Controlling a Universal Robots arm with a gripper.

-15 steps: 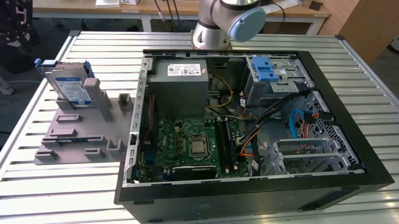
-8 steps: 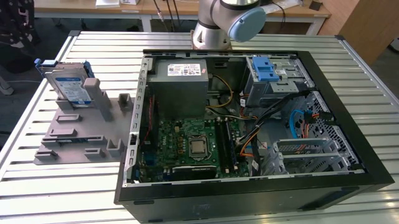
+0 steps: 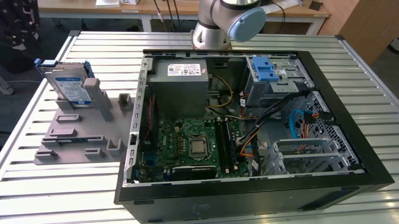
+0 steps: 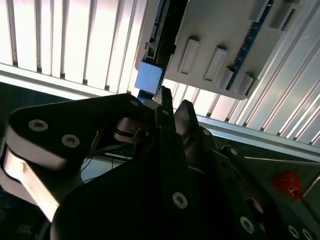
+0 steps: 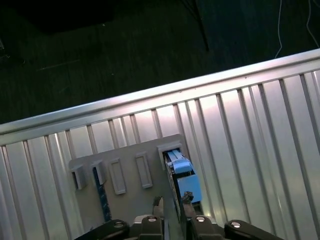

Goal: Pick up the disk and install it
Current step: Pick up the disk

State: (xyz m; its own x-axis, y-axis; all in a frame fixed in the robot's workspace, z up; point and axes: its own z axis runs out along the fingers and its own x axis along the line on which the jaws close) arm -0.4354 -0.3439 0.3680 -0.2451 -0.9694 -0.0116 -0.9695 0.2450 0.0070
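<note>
Exterior view first: the disk [image 3: 67, 84] stands on edge in a grey fixture [image 3: 65, 140] on the bench [image 3: 100, 46], toward the exterior view's left. It sits near the open case [image 3: 249, 196] but wholly outside it. Inside the case you see the cage [image 3: 271, 74] with its blue latch, toward the far side, with cables trailing below it. The arm [image 3: 218, 23] rises from the bench behind the case.

In the first wrist view your end effector [image 5: 172, 201] hangs above the fixture [image 5: 125, 170], apart from everything. The disk [image 5: 185, 175] shows edge-on below it, blue rail uppermost, seated in an end slot near the bench's edge. The fingers [image 5: 157, 205] are parted a little and released — nothing sits between them. Their line looks slightly off to one side of the disk rather than centred over it. The second wrist view agrees: the end effector [image 4: 174, 104] is short of the disk [image 4: 150, 76], with slats of bench [image 4: 75, 40] bright around the fixture [image 4: 220, 35].

So you are in the approach to the pick. The disk is not yet grasped, and nothing of the install is done.

As I judge it, a clean grasp from here calls for three things — centring over the disk's upper edge, squaring the fingers to its flat faces, and a straight descent. The fingers need to be spread wide enough to pass both faces. The fixture's upright post stands close against the disk, so mind which face you close on. A skewed grip could jam the disk in its slot as it lifts.
</note>
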